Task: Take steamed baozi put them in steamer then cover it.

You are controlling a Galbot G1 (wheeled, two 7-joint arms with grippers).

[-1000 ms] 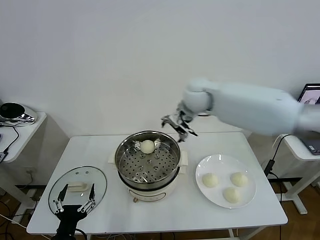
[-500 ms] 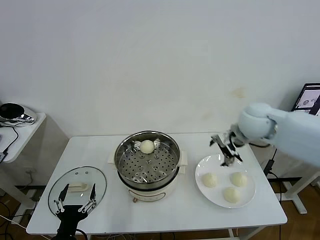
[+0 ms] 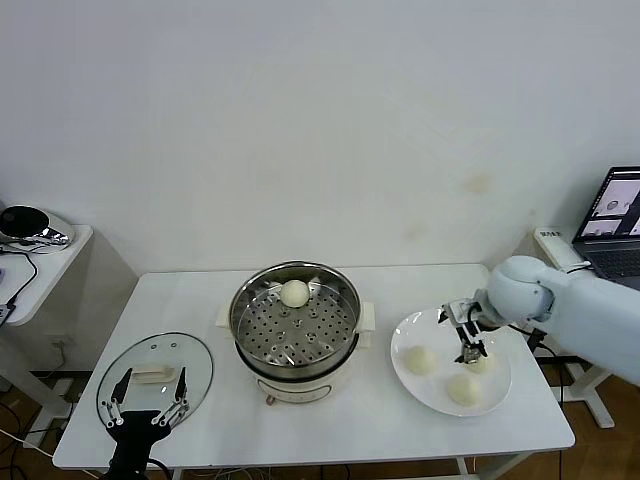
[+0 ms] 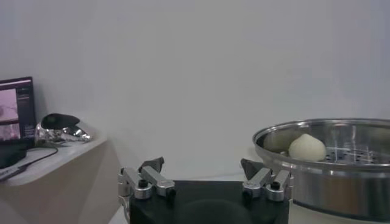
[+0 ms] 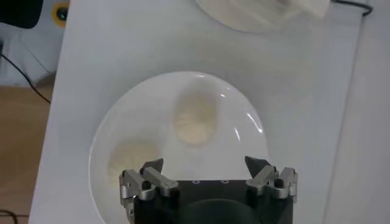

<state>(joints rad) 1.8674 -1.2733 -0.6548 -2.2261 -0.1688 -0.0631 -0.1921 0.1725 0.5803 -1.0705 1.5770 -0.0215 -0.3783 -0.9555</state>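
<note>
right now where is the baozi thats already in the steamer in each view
Head view: the baozi lies at the far rim inside the steamer, centre of the table.
Left wrist view: the same baozi shows above the steamer's metal rim.
Right wrist view: not in it; only the plate and the buns on it show.
Shared landmark: the steamer's shiny rim, in the head and left wrist views.

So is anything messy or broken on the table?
Nothing stands out. One bun sits in the steamer, three buns wait neatly on the plate, the lid lies flat, and the right hand hovers open over the plate.
</note>
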